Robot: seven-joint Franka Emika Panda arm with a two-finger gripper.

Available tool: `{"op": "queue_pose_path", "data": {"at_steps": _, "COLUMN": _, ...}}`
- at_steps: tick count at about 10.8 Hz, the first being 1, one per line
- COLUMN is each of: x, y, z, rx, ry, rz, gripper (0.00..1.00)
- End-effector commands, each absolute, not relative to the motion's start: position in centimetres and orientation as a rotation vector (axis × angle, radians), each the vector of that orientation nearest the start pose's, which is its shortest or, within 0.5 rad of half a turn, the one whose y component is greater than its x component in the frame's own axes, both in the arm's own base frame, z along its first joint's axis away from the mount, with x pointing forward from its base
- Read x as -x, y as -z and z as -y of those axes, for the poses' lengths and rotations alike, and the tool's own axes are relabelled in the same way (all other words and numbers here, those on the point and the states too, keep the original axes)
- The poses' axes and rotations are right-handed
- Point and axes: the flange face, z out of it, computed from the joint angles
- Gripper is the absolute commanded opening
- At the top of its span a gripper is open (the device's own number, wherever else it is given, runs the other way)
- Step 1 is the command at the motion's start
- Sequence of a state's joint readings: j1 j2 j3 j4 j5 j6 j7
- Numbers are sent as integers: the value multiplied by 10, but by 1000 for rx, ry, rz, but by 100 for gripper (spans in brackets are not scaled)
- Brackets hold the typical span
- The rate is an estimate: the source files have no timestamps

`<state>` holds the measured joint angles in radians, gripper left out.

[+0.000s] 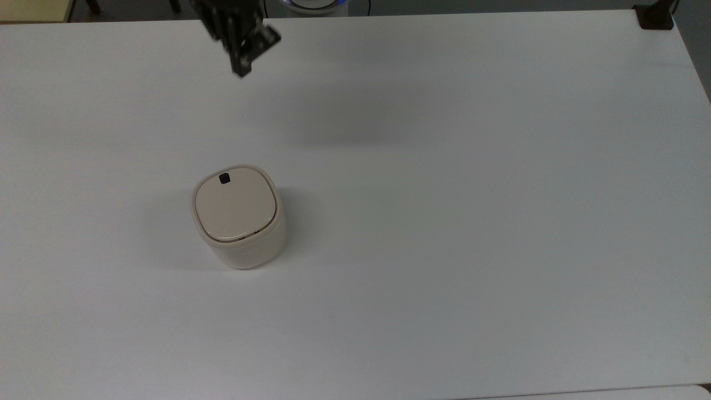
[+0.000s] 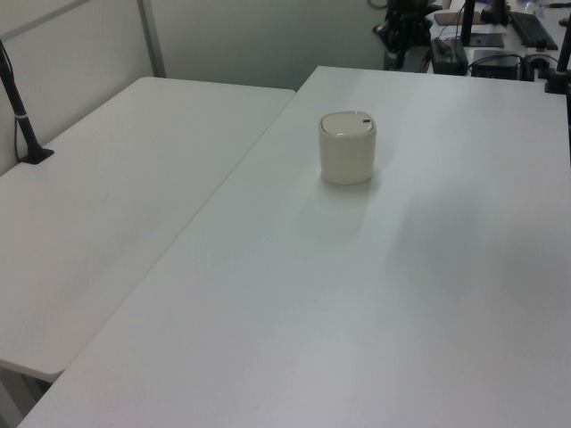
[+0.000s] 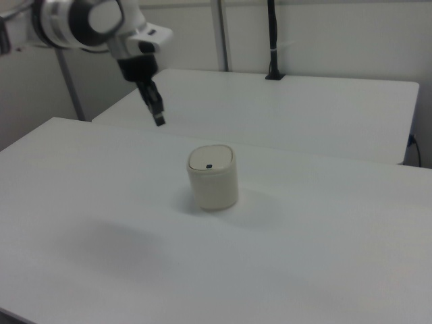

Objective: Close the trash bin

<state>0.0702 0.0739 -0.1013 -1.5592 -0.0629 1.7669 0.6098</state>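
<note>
The cream-white trash bin stands on the white table, left of centre in the top view. Its flat beige lid lies down flush on the rim, with the small black latch at its far edge. The bin also shows in the left view, and the bin in the right view. My gripper hangs high above the table, well beyond the bin, at the top view's upper edge. In the right view the gripper is up and to the left of the bin, shut, holding nothing.
A second white table adjoins on the left view's left, with a black post clamped to it. A black clamp sits at the top view's far right corner. A black pole stands behind the far table.
</note>
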Motion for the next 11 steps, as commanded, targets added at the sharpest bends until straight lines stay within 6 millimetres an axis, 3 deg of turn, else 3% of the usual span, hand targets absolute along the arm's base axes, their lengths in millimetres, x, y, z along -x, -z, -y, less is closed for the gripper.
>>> {"op": "queue_pose_path", "data": {"at_steps": 1, "x": -540, "y": -640, "z": 12, "rx": 3000, "ry": 87, "rz": -823, "gripper": 86}}
{"op": "queue_pose_path", "data": {"at_steps": 2, "x": -530, "y": -642, "z": 8, "rx": 3006, "ry": 64, "rz": -805, "gripper": 100}}
{"op": "queue_pose_path", "data": {"at_steps": 5, "x": -512, "y": -635, "z": -11, "rx": 3091, "ry": 36, "rz": -435, "gripper": 100}}
{"op": "queue_pose_path", "data": {"at_steps": 9, "x": -523, "y": -632, "z": 0, "rx": 3132, "ry": 48, "rz": -111, "gripper": 100}}
{"op": "queue_pose_path", "data": {"at_steps": 11, "x": -545, "y": -629, "z": 6, "rx": 3146, "ry": 60, "rz": -63, "gripper": 100}}
